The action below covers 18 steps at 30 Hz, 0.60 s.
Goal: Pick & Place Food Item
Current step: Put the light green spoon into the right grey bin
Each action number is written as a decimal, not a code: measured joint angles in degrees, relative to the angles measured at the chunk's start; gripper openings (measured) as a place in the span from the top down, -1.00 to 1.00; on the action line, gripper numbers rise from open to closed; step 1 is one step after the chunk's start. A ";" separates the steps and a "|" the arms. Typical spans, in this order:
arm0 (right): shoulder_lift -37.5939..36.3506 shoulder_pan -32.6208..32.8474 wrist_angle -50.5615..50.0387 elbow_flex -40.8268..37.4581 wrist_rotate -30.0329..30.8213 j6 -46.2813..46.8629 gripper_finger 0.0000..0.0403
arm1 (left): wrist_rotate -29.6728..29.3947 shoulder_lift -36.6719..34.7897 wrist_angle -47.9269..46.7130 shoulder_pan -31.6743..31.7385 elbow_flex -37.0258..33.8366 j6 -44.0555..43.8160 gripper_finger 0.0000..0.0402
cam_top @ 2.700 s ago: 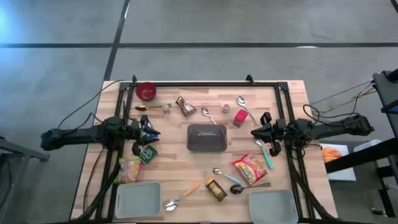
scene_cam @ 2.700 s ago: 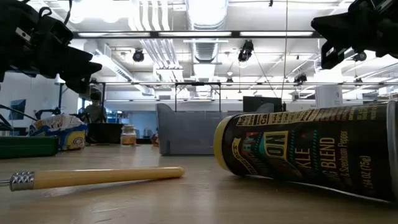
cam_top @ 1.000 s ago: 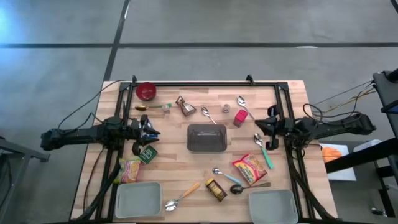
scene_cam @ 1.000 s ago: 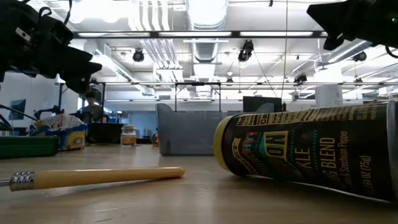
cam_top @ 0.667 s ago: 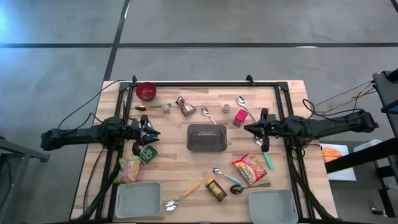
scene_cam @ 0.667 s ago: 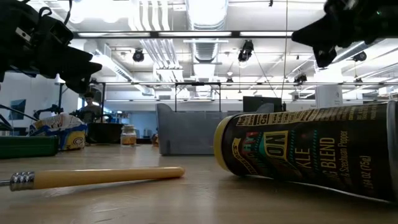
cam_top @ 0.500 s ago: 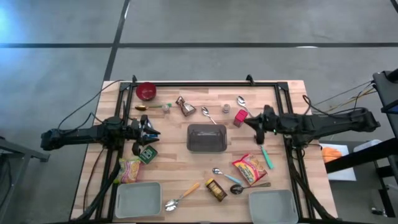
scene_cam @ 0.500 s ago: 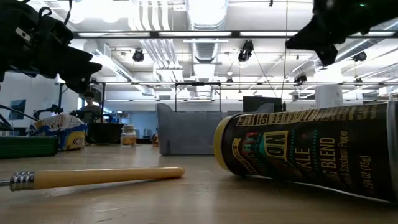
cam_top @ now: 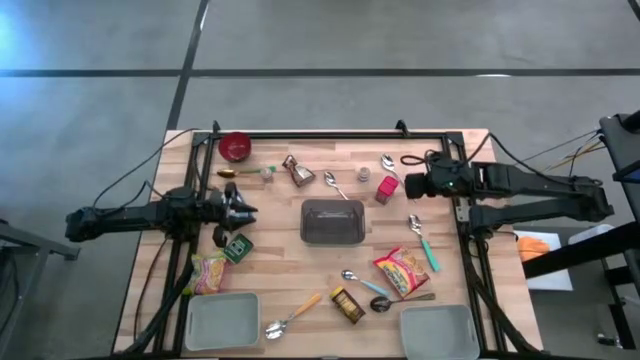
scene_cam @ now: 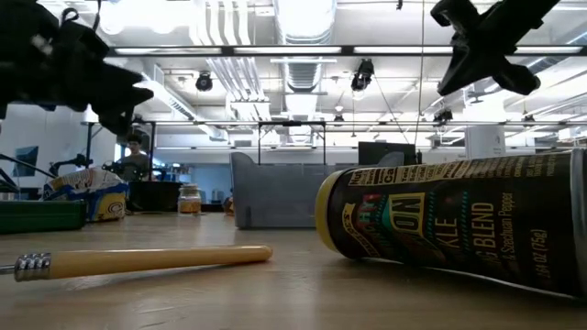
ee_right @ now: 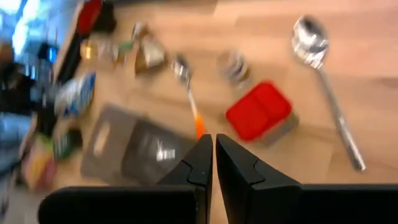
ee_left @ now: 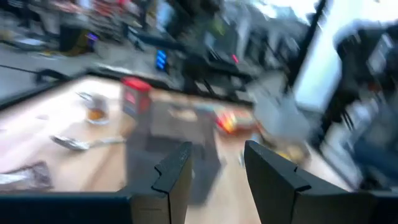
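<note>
This looks like a robotics lab or an open industrial workspace. Across the top of the low view run exposed ceiling ducts (scene_cam: 303,23) and rows of strip lights (scene_cam: 275,50), with cables hanging down. At left centre a person (scene_cam: 139,160) sits among cluttered benches. From above, the wooden table (cam_top: 300,230) stands on bare grey concrete floor (cam_top: 400,40), probably a shop floor.

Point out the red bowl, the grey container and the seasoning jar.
red bowl (cam_top: 235,147), high view, its centre.
grey container (cam_top: 332,222), high view, its middle.
seasoning jar (scene_cam: 449,225), low view, its label.
</note>
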 joint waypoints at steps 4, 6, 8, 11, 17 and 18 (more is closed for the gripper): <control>0.20 -0.26 -0.58 -1.16 -7.80 -5.51 0.90 | -7.01 1.46 -0.54 1.38 2.75 -9.42 0.24; 0.19 -0.26 -1.02 -1.49 -10.17 -7.49 0.90 | -6.37 2.97 -0.21 2.45 4.99 -12.27 0.24; 0.10 -0.26 -1.37 -1.70 -11.45 -9.49 0.90 | -3.60 5.32 -1.57 3.49 6.63 -12.74 0.24; 0.10 -0.26 -3.87 -1.79 -11.57 -12.43 0.90 | -0.48 9.83 -1.43 5.05 9.52 -12.08 0.24; 0.12 -0.33 -10.20 -2.94 -10.82 -7.74 0.90 | 8.82 20.65 -2.05 8.48 15.48 -14.70 0.24; 0.12 -0.33 -10.82 -3.36 -10.82 -6.71 0.90 | 11.66 22.30 -2.05 9.00 16.52 -15.94 0.24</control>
